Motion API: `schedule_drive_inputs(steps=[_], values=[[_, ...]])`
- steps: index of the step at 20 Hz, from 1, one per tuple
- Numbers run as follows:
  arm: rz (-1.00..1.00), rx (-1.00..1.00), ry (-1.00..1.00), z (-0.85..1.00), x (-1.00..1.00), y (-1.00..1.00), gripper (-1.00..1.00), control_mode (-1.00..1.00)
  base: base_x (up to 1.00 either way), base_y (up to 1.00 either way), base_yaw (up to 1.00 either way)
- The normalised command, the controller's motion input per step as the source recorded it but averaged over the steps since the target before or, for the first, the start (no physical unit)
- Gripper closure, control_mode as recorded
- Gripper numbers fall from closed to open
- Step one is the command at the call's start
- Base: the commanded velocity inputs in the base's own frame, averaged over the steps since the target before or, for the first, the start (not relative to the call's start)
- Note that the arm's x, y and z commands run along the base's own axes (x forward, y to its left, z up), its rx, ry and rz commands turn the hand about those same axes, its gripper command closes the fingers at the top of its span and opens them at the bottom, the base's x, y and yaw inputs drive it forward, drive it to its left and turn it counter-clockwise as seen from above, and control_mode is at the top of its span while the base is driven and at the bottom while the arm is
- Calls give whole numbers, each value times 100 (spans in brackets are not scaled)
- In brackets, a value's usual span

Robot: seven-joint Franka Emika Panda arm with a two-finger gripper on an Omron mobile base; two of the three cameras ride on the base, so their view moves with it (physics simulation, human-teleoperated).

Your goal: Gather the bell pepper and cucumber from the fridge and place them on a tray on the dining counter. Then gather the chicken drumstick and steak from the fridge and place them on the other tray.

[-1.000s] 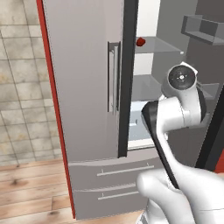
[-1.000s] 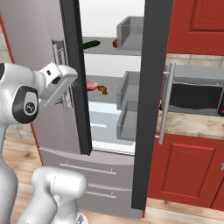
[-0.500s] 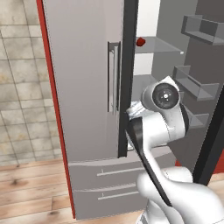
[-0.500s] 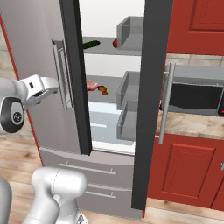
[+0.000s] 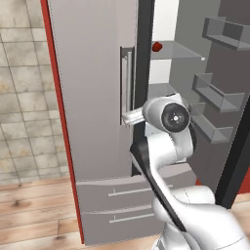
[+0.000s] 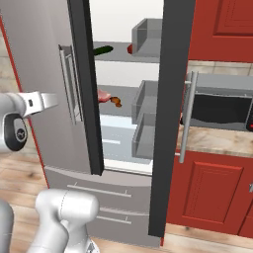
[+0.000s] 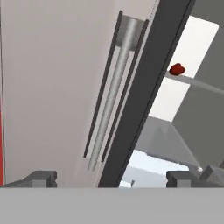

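1. A tall grey fridge (image 6: 44,74) stands with its right door swung open; the left door is closed, its vertical handle (image 5: 127,80) near the door's inner edge.
2. The white arm reaches toward that closed left door. The gripper (image 7: 111,177) faces the handle and the dark door edge, its two finger tips (image 7: 41,177) set wide apart and holding nothing.
3. On the top glass shelf (image 6: 118,57), the dark green cucumber (image 6: 103,49) lies toward the left edge and the red bell pepper (image 5: 156,47) sits further right, beside a grey bin.
4. On the shelf below, the pink steak (image 6: 103,95) and brown chicken drumstick (image 6: 116,102) lie close together; whether they touch is hard to tell.
5. The step in hand is probably opening the left door. To do it well, centre the handle between the fingers, close squarely, then pull along the door's arc.
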Motion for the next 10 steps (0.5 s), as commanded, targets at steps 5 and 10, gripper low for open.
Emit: schedule_drive_inputs(steps=[5, 10], values=[[3, 18, 3, 37, 24, 0, -100, -100, 0, 0, 0], [0, 8, 12, 27, 23, 19, -100, -100, 0, 0, 0]])
